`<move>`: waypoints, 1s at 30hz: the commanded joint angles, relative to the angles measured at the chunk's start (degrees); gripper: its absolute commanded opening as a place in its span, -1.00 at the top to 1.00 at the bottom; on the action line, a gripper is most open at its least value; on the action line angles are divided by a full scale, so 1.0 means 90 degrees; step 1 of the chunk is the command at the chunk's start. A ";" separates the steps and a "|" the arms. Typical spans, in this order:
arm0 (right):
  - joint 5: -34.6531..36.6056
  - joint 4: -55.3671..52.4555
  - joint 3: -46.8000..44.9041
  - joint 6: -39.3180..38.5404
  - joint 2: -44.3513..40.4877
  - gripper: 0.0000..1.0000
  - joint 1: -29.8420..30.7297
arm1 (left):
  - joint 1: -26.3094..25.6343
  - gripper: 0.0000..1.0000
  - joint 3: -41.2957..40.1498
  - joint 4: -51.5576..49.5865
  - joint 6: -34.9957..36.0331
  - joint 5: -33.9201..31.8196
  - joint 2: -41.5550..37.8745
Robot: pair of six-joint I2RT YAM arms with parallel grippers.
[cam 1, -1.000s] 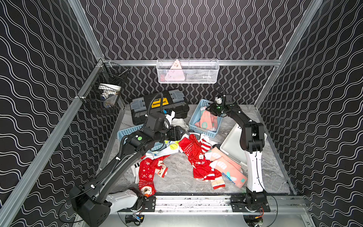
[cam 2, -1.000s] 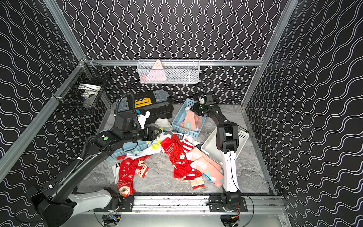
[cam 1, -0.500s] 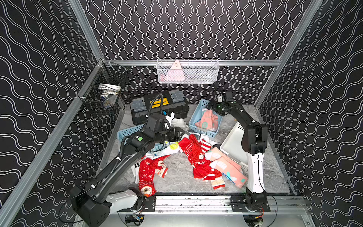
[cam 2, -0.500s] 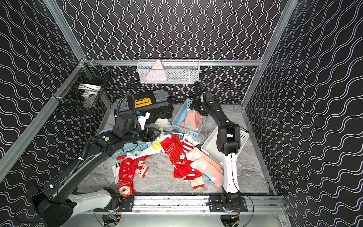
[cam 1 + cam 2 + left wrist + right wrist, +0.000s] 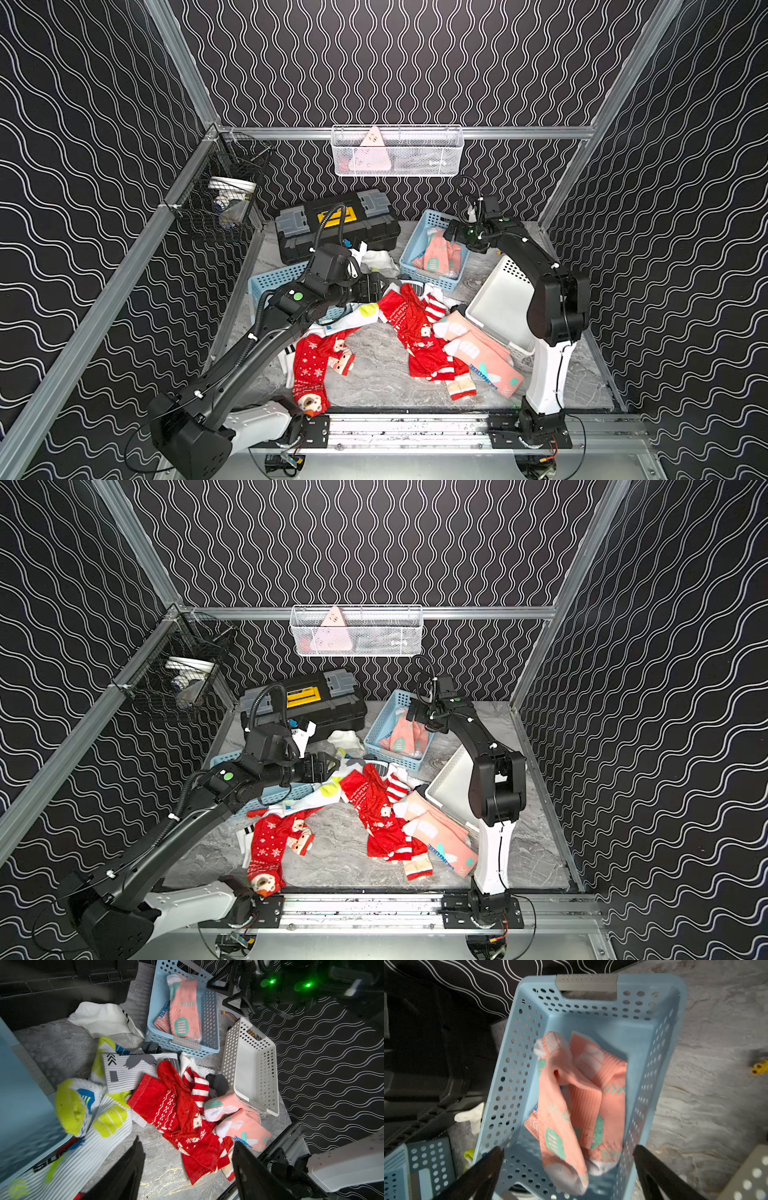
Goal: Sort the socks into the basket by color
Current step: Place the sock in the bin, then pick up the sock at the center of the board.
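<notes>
Far left, a pale blue basket (image 5: 270,279) stands by the wall, half hidden behind the left arm (image 5: 266,345); the left gripper (image 5: 186,1141) hangs high just past its rim, jaws parted with nothing between them, over the loose socks (image 5: 415,332) heaped on the marble table (image 5: 374,374); below it lie white socks with yellow patches (image 5: 108,1120), and nearer the front rail a red snowflake sock (image 5: 309,365) sprawls on its own; behind all this sits a black toolbox (image 5: 374,230); in the middle a tangle of red patterned socks (image 5: 158,1103) and one red-and-white striped sock (image 5: 200,1086) runs toward two salmon-pink socks (image 5: 482,357), which touch the white basket (image 5: 498,299); further back a second blue basket (image 5: 512,1064) holds more pink socks (image 5: 591,1088), lying loose inside; the right gripper (image 5: 569,1150) hovers above that basket, jaws spread wide, grasping nothing.
</notes>
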 commanded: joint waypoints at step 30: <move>-0.0235 -0.2733 -0.2961 0.0065 -0.3985 -1.00 0.0558 | -0.0081 -0.41 -0.0486 -0.0888 -0.0124 -0.0936 -0.0024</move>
